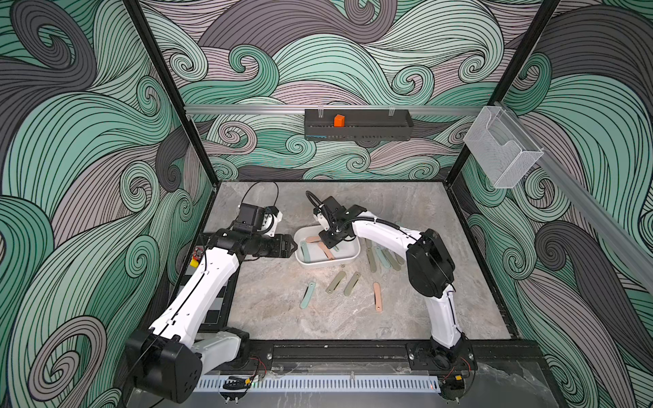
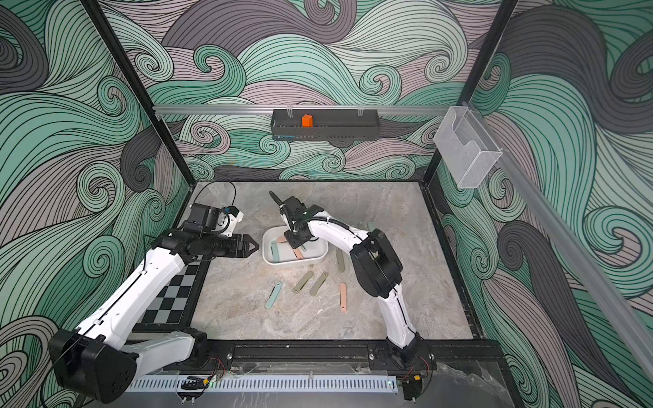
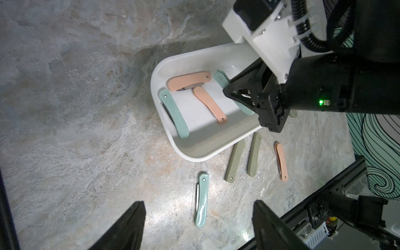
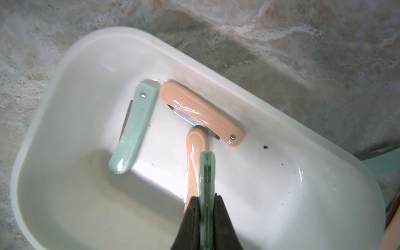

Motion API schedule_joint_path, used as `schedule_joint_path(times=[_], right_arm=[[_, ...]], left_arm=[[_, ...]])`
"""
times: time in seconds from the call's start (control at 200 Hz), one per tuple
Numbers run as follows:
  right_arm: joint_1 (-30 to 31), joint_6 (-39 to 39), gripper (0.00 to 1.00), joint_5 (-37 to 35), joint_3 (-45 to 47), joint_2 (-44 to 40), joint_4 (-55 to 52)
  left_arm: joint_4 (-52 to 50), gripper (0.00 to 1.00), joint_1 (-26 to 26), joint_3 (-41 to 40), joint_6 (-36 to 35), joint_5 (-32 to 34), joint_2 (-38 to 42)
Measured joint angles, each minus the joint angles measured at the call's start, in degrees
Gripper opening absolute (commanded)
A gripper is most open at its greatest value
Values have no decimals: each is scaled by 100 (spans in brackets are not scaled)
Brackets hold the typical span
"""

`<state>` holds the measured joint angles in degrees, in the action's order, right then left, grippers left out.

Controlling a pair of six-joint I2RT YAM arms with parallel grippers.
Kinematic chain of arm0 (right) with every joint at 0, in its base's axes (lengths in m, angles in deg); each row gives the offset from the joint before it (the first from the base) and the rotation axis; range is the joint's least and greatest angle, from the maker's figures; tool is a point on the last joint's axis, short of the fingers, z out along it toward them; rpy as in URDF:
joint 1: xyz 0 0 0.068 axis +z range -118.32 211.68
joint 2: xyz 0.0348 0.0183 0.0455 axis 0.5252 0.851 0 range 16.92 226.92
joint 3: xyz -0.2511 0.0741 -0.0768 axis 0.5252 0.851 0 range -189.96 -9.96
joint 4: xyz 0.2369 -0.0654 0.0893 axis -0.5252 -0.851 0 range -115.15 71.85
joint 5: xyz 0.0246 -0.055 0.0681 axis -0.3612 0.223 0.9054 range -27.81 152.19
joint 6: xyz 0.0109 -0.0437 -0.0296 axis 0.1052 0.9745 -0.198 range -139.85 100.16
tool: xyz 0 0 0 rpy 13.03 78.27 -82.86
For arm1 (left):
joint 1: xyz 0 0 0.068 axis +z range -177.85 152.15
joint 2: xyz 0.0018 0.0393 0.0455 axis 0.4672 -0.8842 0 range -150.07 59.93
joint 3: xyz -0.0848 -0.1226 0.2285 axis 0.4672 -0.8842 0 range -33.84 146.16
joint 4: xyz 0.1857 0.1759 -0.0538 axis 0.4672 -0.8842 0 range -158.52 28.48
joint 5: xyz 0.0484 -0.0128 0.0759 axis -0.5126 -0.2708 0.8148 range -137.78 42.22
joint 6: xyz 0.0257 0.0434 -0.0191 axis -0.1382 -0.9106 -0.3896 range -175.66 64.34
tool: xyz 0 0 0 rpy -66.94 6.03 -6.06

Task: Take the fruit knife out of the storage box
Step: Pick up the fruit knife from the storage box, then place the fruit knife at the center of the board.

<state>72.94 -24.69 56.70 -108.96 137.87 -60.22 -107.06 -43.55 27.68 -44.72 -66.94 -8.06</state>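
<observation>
The white storage box (image 1: 318, 264) sits mid-table, also seen in the other top view (image 2: 293, 262). My right gripper (image 4: 207, 198) is shut on a green folded fruit knife (image 4: 206, 173), held on edge over the inside of the box (image 4: 65, 65). On the box floor lie two pink knives (image 4: 201, 112) (image 4: 195, 147) and another green knife (image 4: 134, 127). My left gripper (image 3: 198, 216) is open, with nothing between its fingers. It hovers just left of the box (image 3: 194, 154), near the box's short end (image 1: 291, 246).
Several folded knives lie on the table in front of and to the right of the box: green (image 1: 307, 295), olive (image 1: 335, 282), pink (image 1: 377, 296). A black tray (image 1: 358, 129) with an orange block and a wire basket (image 1: 501, 148) hang on the rails.
</observation>
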Motion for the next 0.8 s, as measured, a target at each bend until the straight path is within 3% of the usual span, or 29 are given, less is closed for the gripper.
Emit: schedule_joint_path(times=[0.225, 0.46, 0.8], right_arm=[[-315, 0, 10, -7, 212, -315, -81], [-1086, -13, 10, -4, 136, -772, -85], [-2312, -76, 11, 382, -1082, -7, -188]], left_arm=[[81, 78, -584, 470, 70, 181, -514], [264, 78, -957, 1248, 122, 332, -1217], [636, 76, -1296, 1950, 175, 369, -2413]])
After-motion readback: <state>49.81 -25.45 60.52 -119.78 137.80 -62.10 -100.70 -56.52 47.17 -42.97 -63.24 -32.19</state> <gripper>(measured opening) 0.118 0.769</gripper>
